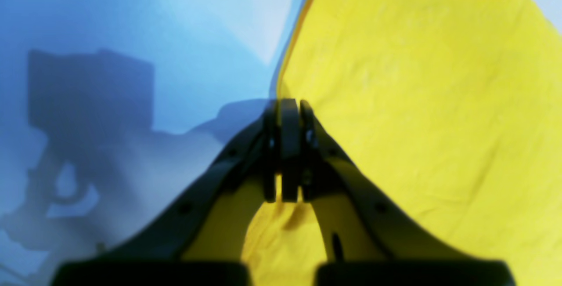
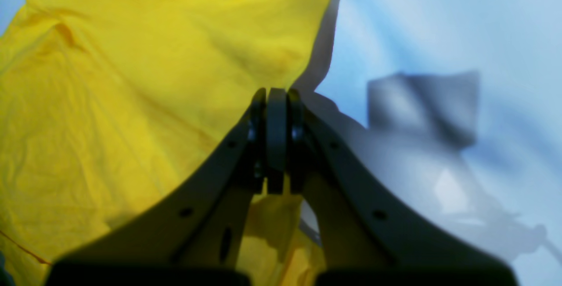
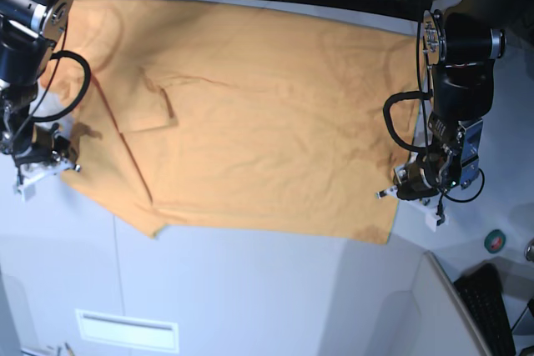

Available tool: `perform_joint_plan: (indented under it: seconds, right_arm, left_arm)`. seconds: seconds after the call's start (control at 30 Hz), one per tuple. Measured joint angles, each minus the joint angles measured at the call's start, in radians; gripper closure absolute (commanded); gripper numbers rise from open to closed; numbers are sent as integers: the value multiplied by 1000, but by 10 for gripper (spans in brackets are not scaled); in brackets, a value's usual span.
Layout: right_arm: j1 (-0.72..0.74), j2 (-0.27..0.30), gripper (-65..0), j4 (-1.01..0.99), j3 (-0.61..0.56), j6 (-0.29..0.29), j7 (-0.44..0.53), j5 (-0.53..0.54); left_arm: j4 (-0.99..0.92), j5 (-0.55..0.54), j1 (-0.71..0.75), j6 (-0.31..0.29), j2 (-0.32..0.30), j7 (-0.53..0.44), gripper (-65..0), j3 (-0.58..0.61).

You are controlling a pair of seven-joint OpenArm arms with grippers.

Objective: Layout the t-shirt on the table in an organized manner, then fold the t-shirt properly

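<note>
T-shirt [image 3: 250, 114] lies spread across the table [image 3: 275, 298], mostly flat, orange-yellow; one end is near the base view's left edge, the other near its right. A small fold sits left of centre, and a creased ridge runs down near the left end. Lower edge is uneven, with corners hanging low at bottom left and bottom right.

Left pincer [image 1: 289, 154]: jaws pressed together, with yellow fabric showing just below the tips and behind them. It sits at the shirt's edge; cloth fills the right of the wrist view, bare table [image 1: 131, 35] with the arm's shadow fills the left. It looks clamped on the t-shirt [image 1: 417, 101] edge. In the base view this pincer [image 3: 409, 185] is at the shirt's right edge, low down.

Right pincer [image 2: 276, 141]: jaws closed too, fabric bunched under the tips. T-shirt [image 2: 131, 79] fills the left of that view and table [image 2: 439, 22] the right. It is gripping the shirt edge. In the base view it [image 3: 50, 156] sits at the shirt's left end.

Both arms are at opposite ends of the garment, well apart.

No brand, print or readable writing on the shirt in any view. Wrist views are blurred, so fine marks cannot be made out. A keyboard [image 3: 492, 306] is at the base view's bottom right, and a small round green and red item [image 3: 495, 241] is beside it; no text legible on either.
</note>
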Motion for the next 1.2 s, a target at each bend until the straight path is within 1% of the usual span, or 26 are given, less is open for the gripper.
perform_joint_plan:
  seconds: [0.07,0.17,0.2,0.23,0.33,0.47,0.57,0.67,0.77,0.87,1.0,1.17,1.2]
  right_arm:
    - [0,0,0,0,0,0,0,0]
    - [0,0,0,0,0,0,1,0]
    - [0,0,0,0,0,0,0,-1]
    - [0,2,0,0,0,0,0,-2]
    - [0,1,0,0,0,0,1,0]
    - [0,2,0,1,0,0,2,0]
    - [0,-1,0,1,0,0,0,0]
    - [0,2,0,1,0,0,0,2]
    - [0,0,0,1,0,0,0,2]
    - [0,1,0,1,0,0,0,0]
    - [0,-2,0,1,0,0,0,0]
    - [0,-2,0,1,0,0,0,0]
    - [0,-1,0,1,0,0,0,1]
  left_arm:
    - [29,-1,7,0,2,25,0,0]
    - [127,-3,54,0,0,77,0,-3]
    - [171,0,69,4,0,129,0,-6]
    - [214,4,84,2,-2,154,0,-6]
    - [381,-1,138,2,-6,201,0,-8]
    - [547,1,220,3,-5,273,0,-12]
    - [642,-5,302,0,6,336,0,-77]
    - [740,11,371,4,3,399,0,-139]
    - [833,8,425,3,0,432,0,-161]
    - [887,-6,487,0,8,484,0,-188]
    - [895,5,551,3,5,529,0,-198]
    - [902,-4,588,2,4,532,-3,-198]
    - [902,-3,592,3,2,532,-76,-198]
